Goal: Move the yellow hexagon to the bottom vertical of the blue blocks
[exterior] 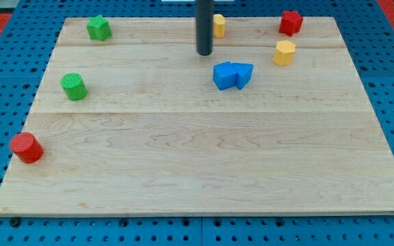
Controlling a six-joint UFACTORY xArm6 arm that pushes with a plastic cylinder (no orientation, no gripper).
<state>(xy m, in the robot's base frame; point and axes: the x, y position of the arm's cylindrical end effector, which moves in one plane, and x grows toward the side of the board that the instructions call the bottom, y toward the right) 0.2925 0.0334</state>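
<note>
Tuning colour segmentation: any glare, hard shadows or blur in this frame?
Camera view: light is even and soft, no glare on the wooden board; blocks cast only faint shadows. My tip is slightly soft-edged, and the rod hides part of the yellow block behind it. The two blue blocks touch and read as one blob. The yellow hexagon looks sharp.

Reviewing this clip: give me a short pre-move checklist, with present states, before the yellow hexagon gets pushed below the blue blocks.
1. Yellow hexagon located, right of my tip: ok.
2. Blue blocks in view, touching each other: ok.
3. My tip touching no block: ok.
4. Board free of blocks under the blue pair: ok.
5. Second yellow block shape, half hidden by the rod: cannot tell.
6. Hexagon already at goal: not ok.
</note>
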